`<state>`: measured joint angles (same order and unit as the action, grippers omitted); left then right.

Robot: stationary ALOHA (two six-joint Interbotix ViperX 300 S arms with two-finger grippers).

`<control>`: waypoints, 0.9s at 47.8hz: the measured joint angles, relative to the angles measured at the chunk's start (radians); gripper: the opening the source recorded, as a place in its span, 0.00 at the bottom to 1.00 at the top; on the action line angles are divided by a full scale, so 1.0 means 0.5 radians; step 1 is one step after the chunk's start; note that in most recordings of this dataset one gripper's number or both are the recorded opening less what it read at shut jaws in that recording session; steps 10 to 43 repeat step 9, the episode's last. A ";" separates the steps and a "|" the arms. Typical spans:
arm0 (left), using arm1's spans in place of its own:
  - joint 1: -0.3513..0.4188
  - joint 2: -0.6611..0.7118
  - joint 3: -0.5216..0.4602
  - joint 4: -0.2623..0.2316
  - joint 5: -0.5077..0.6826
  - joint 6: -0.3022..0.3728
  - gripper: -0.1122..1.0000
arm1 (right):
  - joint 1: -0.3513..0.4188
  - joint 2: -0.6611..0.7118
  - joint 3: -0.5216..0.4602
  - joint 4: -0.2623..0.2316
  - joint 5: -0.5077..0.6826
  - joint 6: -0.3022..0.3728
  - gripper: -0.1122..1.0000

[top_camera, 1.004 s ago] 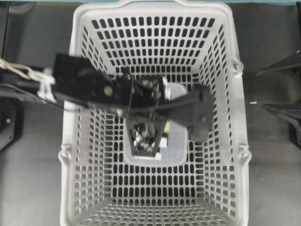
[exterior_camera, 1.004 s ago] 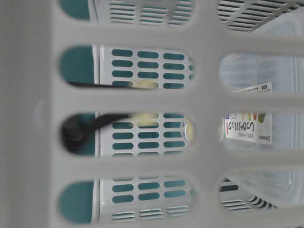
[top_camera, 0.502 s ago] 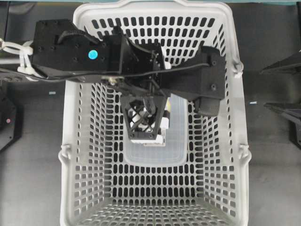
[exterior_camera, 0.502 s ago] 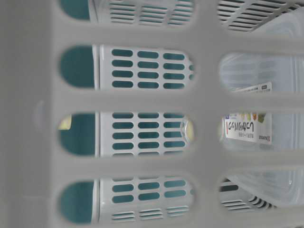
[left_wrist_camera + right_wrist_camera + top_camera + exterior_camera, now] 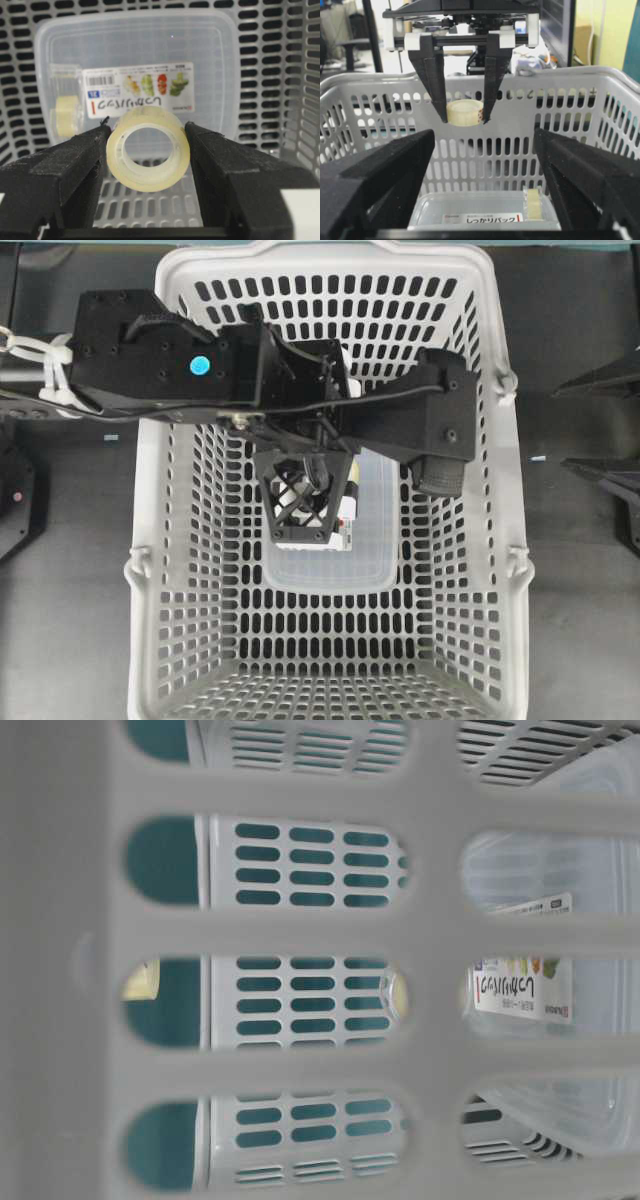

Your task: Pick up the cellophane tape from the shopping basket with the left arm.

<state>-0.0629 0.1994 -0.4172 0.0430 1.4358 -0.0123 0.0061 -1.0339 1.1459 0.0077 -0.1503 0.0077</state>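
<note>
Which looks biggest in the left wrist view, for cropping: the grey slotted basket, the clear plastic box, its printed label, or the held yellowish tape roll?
1. Light-grey slotted plastic basket, running past the frame.
2. Clear rectangular plastic box.
3 and 4. Printed label and pale yellowish tape roll: unsure, since the roll is much nearer the camera.

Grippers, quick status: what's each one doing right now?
Left gripper: shut on the cellophane tape, lifted above the shopping basket floor.
Right gripper: open, holding nothing.

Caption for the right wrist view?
Left gripper holds the cellophane tape lifted above the clear box inside the shopping basket.
</note>
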 measured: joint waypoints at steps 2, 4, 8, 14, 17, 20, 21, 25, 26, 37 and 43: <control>0.000 0.000 0.000 0.000 0.000 0.000 0.55 | 0.000 0.000 0.000 -0.003 0.000 0.000 0.80; 0.000 0.000 0.003 0.000 0.000 0.000 0.55 | 0.000 0.000 0.000 -0.003 0.000 0.003 0.80; 0.000 0.000 0.003 0.000 0.000 0.000 0.55 | 0.000 0.000 0.000 0.000 0.000 0.000 0.80; 0.000 0.000 0.000 0.000 -0.003 0.000 0.55 | 0.000 0.000 0.000 -0.003 0.000 0.003 0.80; 0.000 0.000 0.000 0.000 -0.003 0.000 0.55 | 0.000 0.000 0.000 -0.003 0.000 0.003 0.80; 0.000 0.000 0.000 0.000 -0.003 0.000 0.55 | 0.000 0.000 0.000 -0.003 0.000 0.003 0.80; 0.000 0.000 0.000 0.000 -0.003 0.000 0.55 | 0.000 0.000 0.000 -0.003 0.000 0.003 0.80; 0.000 0.000 0.000 0.000 -0.003 0.000 0.55 | 0.000 0.000 0.000 -0.003 0.000 0.003 0.80; 0.000 0.000 0.000 0.000 -0.003 0.000 0.55 | 0.000 0.000 0.000 -0.003 0.000 0.003 0.80; 0.000 0.000 0.000 0.000 -0.003 0.000 0.55 | 0.000 0.000 0.000 -0.003 0.000 0.003 0.80; 0.000 0.000 0.000 0.000 -0.003 0.000 0.55 | 0.000 0.000 0.000 -0.003 0.000 0.003 0.80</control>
